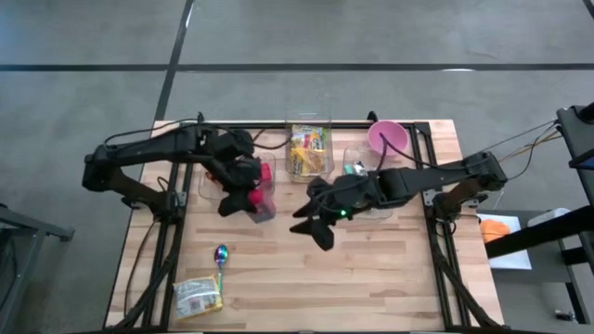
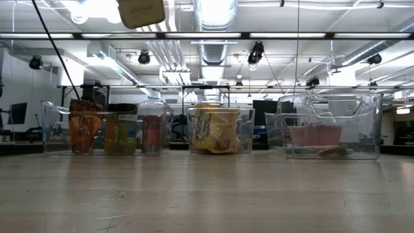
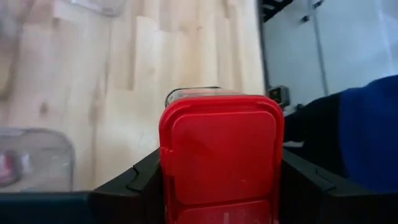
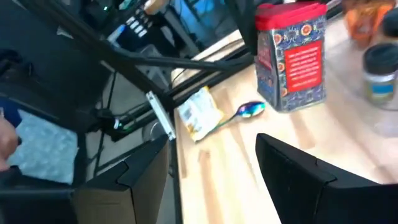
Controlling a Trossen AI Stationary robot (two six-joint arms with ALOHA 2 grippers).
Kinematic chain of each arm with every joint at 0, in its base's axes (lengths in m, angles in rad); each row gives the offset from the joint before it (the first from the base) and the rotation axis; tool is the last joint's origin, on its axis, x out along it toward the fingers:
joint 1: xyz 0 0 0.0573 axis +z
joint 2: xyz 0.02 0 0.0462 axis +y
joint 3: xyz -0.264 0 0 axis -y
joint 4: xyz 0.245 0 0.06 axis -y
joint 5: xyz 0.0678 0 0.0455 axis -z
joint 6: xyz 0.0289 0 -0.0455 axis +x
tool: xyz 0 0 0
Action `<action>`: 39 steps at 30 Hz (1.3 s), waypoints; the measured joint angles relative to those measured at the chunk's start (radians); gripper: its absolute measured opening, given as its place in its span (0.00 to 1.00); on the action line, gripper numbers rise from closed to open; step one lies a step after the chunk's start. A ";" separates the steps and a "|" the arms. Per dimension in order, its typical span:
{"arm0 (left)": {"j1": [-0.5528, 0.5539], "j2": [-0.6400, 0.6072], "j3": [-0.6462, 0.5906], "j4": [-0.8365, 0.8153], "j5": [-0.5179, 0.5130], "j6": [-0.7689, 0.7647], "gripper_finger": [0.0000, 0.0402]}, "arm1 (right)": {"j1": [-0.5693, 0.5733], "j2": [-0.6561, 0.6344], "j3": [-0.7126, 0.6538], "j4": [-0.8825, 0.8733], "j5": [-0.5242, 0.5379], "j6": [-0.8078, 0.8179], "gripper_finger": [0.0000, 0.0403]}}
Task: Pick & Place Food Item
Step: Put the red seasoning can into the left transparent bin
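Observation:
My left gripper (image 1: 249, 197) is shut on a tall tin with a red lid (image 3: 219, 155) and a red and blue label (image 4: 291, 59). It holds the tin beside the left clear bin (image 1: 215, 176). The tin's pale bottom (image 2: 141, 11) shows at the top of the low view, high above the tabletop. My right gripper (image 1: 316, 225) hovers open over the middle of the table with nothing between its fingers (image 4: 211, 186). A food packet (image 1: 198, 295) and a shiny spoon (image 1: 221, 253) lie near the table's front left. My left gripper pinches the tin between its two fingers, one on each side of the upper part, at the red lid's edges (image 3: 163, 174). The fingers (image 3: 140, 183) come from the table's left, slanting downward. The tin is lifted clear of the table and stands nearly upright.
Three clear bins stand in a row at the back: the left with jars and packets (image 2: 107, 133), the middle with yellow packets (image 1: 309, 148), the right (image 2: 330, 126) low-filled. A pink bowl (image 1: 387, 136) sits at the back right. Bare wood stretches across the front right (image 1: 371, 288).

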 joint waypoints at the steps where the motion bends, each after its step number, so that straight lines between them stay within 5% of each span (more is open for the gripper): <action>1: 0.005 -0.007 0.000 -0.014 -0.012 0.002 0.54 | -0.001 -0.008 0.000 -0.003 0.007 -0.005 0.58; 7: 0.037 -0.058 0.000 -0.090 -0.088 0.013 0.54 | -0.001 -0.057 0.000 -0.042 0.061 -0.026 0.58; 17: 0.090 -0.076 -0.013 -0.403 -0.483 -0.051 0.54 | -0.008 -0.135 -0.001 -0.236 0.176 -0.025 0.58; 31: 0.103 -0.159 -0.293 -0.347 -0.538 -0.304 0.54 | -0.008 -0.176 -0.020 -0.263 0.205 -0.029 0.58; 39: 0.108 -0.265 -0.446 -0.168 -0.555 -0.466 0.54 | -0.008 -0.175 -0.042 -0.262 0.204 -0.025 0.58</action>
